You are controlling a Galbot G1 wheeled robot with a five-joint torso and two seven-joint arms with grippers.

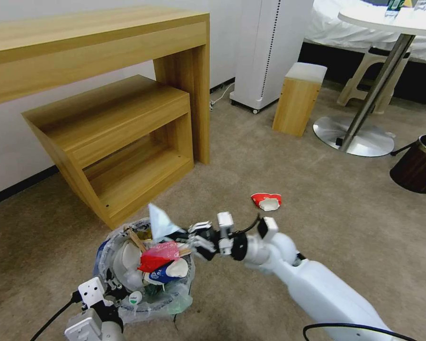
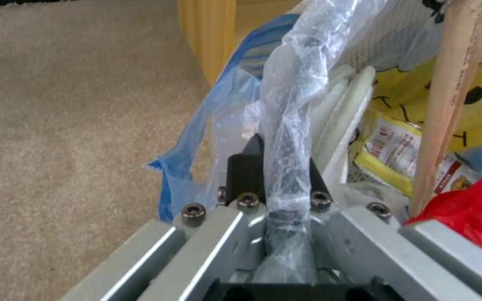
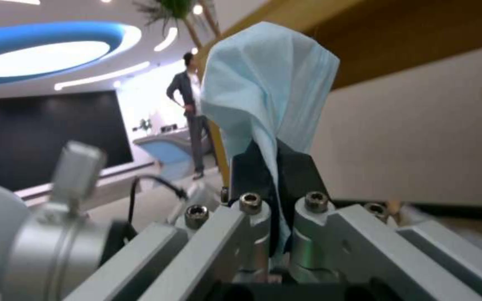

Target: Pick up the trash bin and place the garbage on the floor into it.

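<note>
The trash bin (image 1: pixel 144 274) sits at the lower left of the head view, on the beige floor (image 1: pixel 317 189) just in front of the low wooden shelf unit (image 1: pixel 123 142); the left hand (image 2: pixel 277 175) is pressed together on its bag-covered rim (image 2: pixel 285 125), pinching crinkly liner and blue wall together; the liner looks slippery and may creep under the pads, so a hold that takes in the stiff rim, as here, seems the safer one; the bin itself is probably light, though it is heaped with slippers, a red wrapper (image 1: pixel 158 255), a cup and a wooden stick (image 2: pixel 447 104) and could tip if tilted. The right hand (image 1: pixel 184 234) hovers over the bin's right edge, clamped on the blue mask (image 3: pixel 269 83), which is soft, limp cloth standing up in a peak above the fingertips; it weighs next to nothing and may cling to the pads when let go. A crushed red-and-white cup (image 1: pixel 266 201) lies on the floor right of centre, well apart from the bin; thin-walled and already dented, it is best taken by its rim. At the right edge stands a dark brown bin (image 1: pixel 419 163), near the round table's base (image 1: pixel 352 137); a wooden stool (image 1: pixel 298 97) stands beyond; nothing blocks the cup.
</note>
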